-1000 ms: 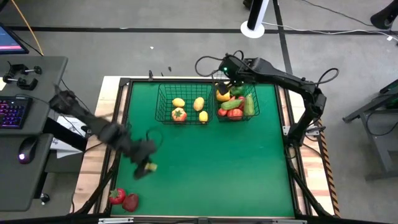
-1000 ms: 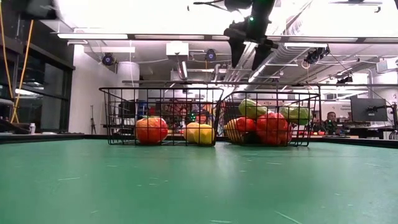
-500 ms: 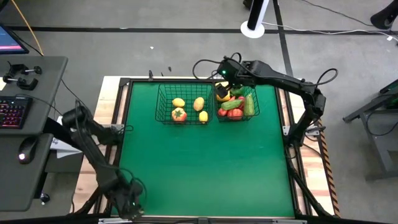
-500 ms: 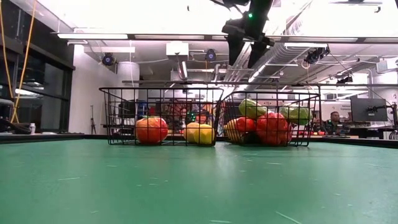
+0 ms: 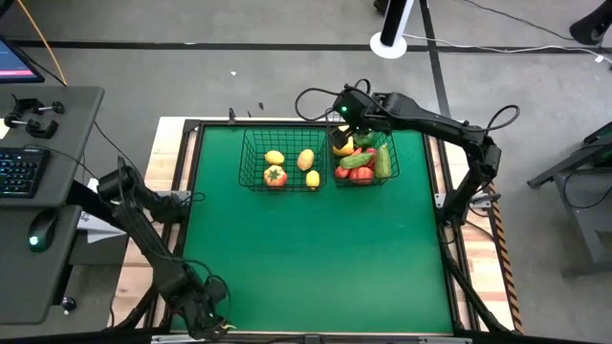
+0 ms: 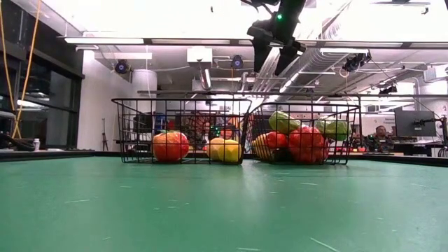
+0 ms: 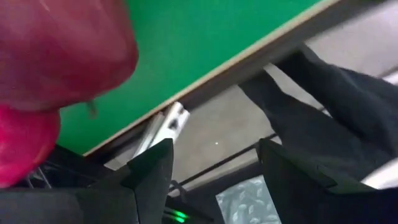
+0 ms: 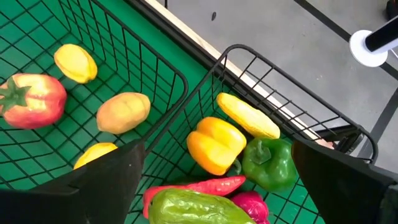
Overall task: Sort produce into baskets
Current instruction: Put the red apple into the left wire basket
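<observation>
Hovering by red produce now, left gripper moved across and down since.

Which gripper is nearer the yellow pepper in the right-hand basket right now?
Right. The right gripper hangs open just above the yellow pepper in the right-hand basket. The left gripper is down at the table's near-left corner, far off.

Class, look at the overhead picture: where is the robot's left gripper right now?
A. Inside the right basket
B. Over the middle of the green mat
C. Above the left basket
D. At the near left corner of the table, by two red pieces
D: the left gripper sits at the table's near left corner, and its wrist view shows the red produce off to the left of its open fingers.
</observation>
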Controlling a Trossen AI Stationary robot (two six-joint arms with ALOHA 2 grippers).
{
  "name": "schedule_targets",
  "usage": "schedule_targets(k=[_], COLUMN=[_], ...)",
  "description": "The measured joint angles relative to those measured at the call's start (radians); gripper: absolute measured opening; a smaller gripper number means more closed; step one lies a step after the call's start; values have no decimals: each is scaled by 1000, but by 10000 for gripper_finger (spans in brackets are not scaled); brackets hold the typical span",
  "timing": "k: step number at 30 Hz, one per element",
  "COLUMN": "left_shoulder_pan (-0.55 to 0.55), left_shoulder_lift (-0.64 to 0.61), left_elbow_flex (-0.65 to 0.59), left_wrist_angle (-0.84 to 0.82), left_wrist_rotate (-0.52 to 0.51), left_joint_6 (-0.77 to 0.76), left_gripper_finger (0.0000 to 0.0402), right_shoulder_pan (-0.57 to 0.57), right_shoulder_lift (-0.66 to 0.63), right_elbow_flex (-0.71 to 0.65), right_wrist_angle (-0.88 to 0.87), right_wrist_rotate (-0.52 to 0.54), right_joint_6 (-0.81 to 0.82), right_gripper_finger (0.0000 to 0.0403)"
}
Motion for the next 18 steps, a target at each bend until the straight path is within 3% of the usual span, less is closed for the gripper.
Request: schedule_targets(k=[5, 12, 15, 18], left_shoulder_pan=[5, 3, 3, 2], left_shoulder_lift=[-93, -236, -254, -251], left_elbow_flex=[20, 17, 1, -11], left_wrist_angle=[-80, -238, -297, -337], left_wrist_rotate=[-61, -343, -327, -247], left_joint_6=[84, 144, 105, 105], left_gripper_finger=[225, 225, 229, 251], right_shoulder_pan=[0, 0, 0, 0], right_shoulder_lift=[0, 0, 0, 0], right_elbow_flex=[0, 0, 0, 0], right_wrist_angle=[0, -1, -5, -6], right_wrist_rotate=[0, -4, -4, -4], right_joint_6=[0, 4, 2, 1], right_gripper_finger=[397, 397, 397, 397])
